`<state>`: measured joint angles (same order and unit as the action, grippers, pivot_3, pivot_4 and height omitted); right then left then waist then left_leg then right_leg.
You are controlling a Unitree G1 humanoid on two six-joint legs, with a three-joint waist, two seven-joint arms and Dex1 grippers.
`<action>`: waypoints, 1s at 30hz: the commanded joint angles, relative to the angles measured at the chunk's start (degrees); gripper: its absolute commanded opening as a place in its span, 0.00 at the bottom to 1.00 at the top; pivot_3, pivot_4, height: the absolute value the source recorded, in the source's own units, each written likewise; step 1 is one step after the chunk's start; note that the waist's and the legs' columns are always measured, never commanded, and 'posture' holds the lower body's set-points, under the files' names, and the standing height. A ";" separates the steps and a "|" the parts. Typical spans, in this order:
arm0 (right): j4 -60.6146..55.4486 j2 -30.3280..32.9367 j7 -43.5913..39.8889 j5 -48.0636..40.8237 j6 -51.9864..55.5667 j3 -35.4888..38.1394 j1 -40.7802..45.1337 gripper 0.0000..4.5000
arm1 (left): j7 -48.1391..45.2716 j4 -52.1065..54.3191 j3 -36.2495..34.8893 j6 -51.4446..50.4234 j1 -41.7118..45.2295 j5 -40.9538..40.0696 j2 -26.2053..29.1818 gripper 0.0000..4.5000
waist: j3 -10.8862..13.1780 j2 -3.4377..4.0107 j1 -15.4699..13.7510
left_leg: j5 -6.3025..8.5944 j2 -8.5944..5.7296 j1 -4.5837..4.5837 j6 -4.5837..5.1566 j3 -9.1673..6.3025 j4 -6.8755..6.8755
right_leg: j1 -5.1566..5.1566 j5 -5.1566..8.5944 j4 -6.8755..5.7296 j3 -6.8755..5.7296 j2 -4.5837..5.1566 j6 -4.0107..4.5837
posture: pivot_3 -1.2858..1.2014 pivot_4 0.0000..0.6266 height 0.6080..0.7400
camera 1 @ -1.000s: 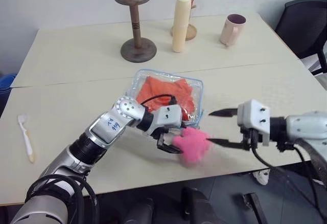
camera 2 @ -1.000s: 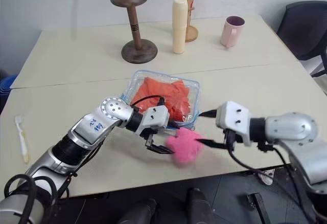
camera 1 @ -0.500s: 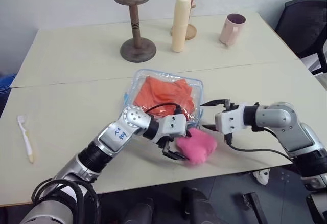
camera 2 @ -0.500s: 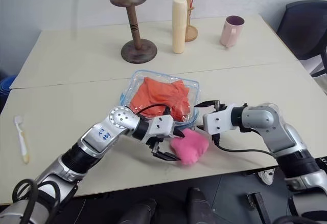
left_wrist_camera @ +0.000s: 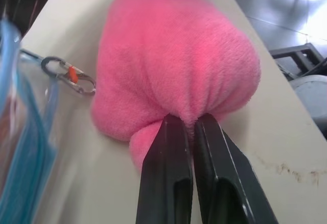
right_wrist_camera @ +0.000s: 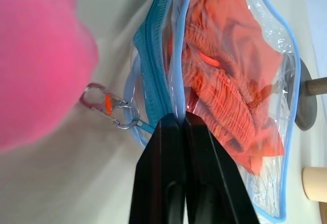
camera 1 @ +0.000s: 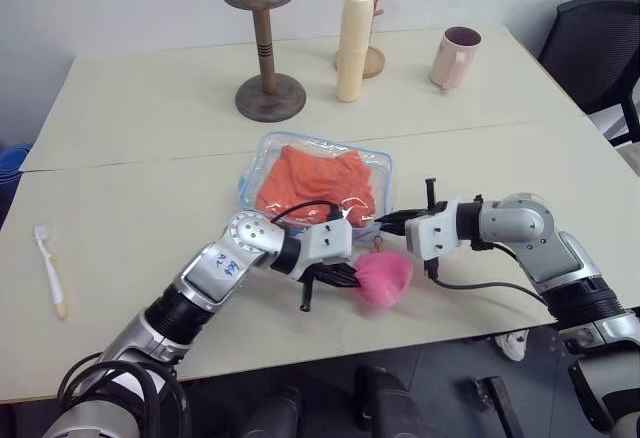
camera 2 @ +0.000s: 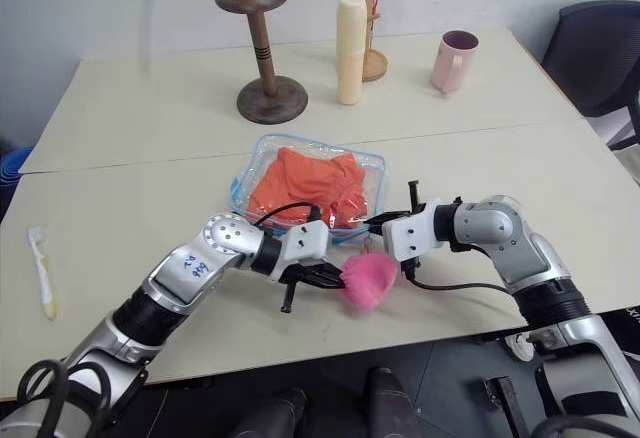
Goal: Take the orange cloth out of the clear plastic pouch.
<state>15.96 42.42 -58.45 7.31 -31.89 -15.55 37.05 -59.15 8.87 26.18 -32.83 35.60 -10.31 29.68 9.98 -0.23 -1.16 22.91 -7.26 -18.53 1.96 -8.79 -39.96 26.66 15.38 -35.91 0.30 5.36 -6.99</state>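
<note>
- Near the table's (camera 1: 120, 208) middle lies the clear, blue-trimmed plastic pouch (camera 1: 318, 180), bright orange gathered cloth (camera 1: 315, 183) inside.
- Beside the pouch, left gripper (left_wrist_camera: 186, 127) clenches the fluffy pink pom-pom (left_wrist_camera: 176, 55).
- Right gripper (right_wrist_camera: 178, 117) pinches the pouch's edge (zipper side); pulling apart could snap the chain or slip.

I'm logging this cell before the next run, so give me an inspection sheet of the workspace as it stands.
Surface: beige table, bare at its far left.
Job's things: orange cloth inside clear plastic pouch; pink pom-pom clipped at its near edge.
Clutter: wooden stand, cream cylinder, pink mug, toothbrush.
Grippers: left hand shut on the pom-pom; right hand shut on the pouch's blue trim.
Cables: black cable under the right forearm.
Surroundings: black chair.
</note>
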 commanded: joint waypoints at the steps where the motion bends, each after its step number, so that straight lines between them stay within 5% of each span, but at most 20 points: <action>1: 0.51 0.84 0.19 -0.61 -1.56 1.40 1.52 0.00 | 1.27 2.90 -3.74 -2.00 -1.57 -0.39 2.24 0.00 | 0.00 0.00 -0.02 | 0.00 0.01 0.01 0.00 0.00 0.00 | 0.00 0.00 -0.01 0.00 -0.01 0.00 | 0.52 0.24 1.00; 16: 2.75 3.20 -1.81 -5.09 -3.33 3.36 -0.02 0.00 | 2.70 8.46 -23.77 -7.24 -16.20 -8.18 15.75 0.00 | 0.01 0.03 -0.16 | 0.00 0.01 -0.02 0.00 -0.04 0.02 | -0.02 -0.01 0.02 0.02 0.01 0.04 | 0.52 0.24 1.00; 25: 8.28 9.68 -0.55 -3.07 -16.22 4.09 -2.83 0.00 | -2.59 -4.83 -41.79 -5.83 -23.64 -11.51 28.93 0.00 | 0.05 0.09 0.07 | 0.01 0.03 0.08 -0.01 0.02 0.26 | 0.03 0.01 0.04 -0.11 -0.05 0.09 | 0.52 0.24 1.00; 30: 10.89 10.58 -0.56 -3.95 -21.37 3.71 -2.85 0.00 | -6.14 -4.11 -44.66 -7.05 -25.44 -15.63 31.23 0.00 | 0.08 0.14 0.14 | 0.01 0.02 0.11 -0.01 0.06 0.32 | 0.02 0.02 0.06 -0.12 -0.03 0.10 | 0.52 0.24 1.00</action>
<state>26.22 51.46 -59.30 4.58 -51.46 -13.42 34.19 -64.54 3.90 -16.29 -39.51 10.68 -24.75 59.83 10.06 -0.09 -1.02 22.92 -7.24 -18.44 1.96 -8.74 -39.64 26.67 15.40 -35.85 0.18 5.34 -6.89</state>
